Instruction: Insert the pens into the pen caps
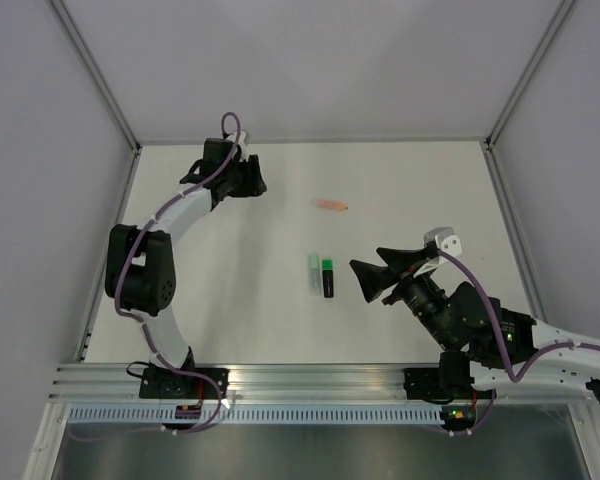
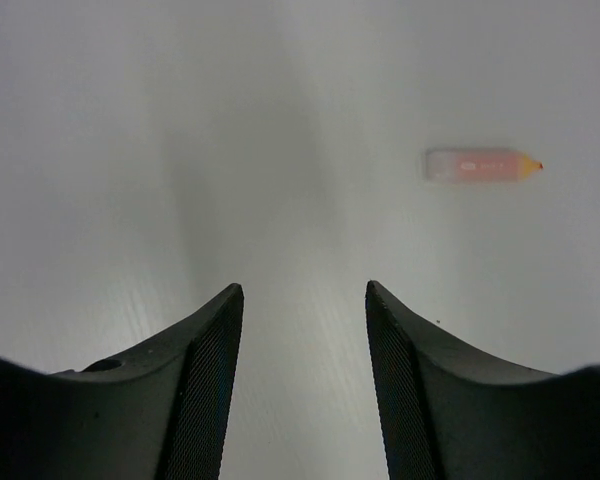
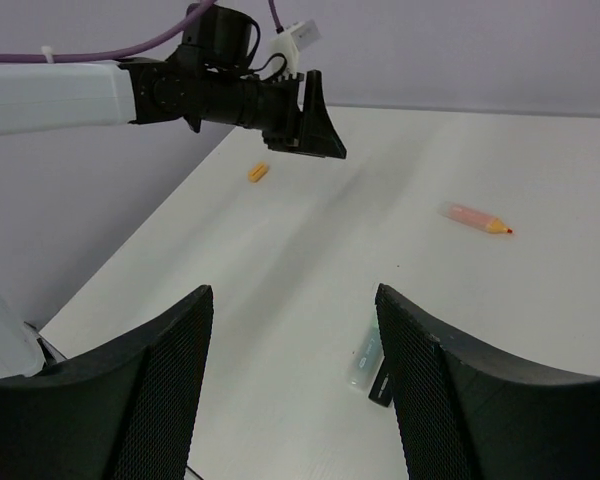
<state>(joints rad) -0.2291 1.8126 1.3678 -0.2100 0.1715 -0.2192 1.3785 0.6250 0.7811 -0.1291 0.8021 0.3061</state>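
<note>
When you look down from above, your left claw (image 1: 257, 181) sits in the upper left of the frame over the white table (image 1: 430, 180), its opening hard to judge from here. The salmon orange pen (image 1: 331, 205) lies alone just above the middle. Below it, the mint green pen (image 1: 313, 272) and the black pen (image 1: 328, 279) lie side by side, almost touching, bright green at the black one's upper end. Your right claw (image 1: 361, 278) hangs just to their right with its jaws spread wide and nothing between them.

As the left wrist camera shows it, your left claw (image 2: 303, 290) is wide apart and empty over bare table. The orange pen (image 2: 480, 165) lies flat in the upper right, its bare tip pointing toward the right edge.

Where the right wrist camera looks out, your right claw (image 3: 294, 292) is wide and empty too. The mint pen (image 3: 364, 358) and black pen (image 3: 383, 381) lie at lower centre, partly hidden by the right-hand finger (image 3: 450, 400). The orange pen (image 3: 475, 217) lies at mid right. A small orange cap (image 3: 258, 172) sits in the upper left, just below the left claw (image 3: 318, 125).
</note>
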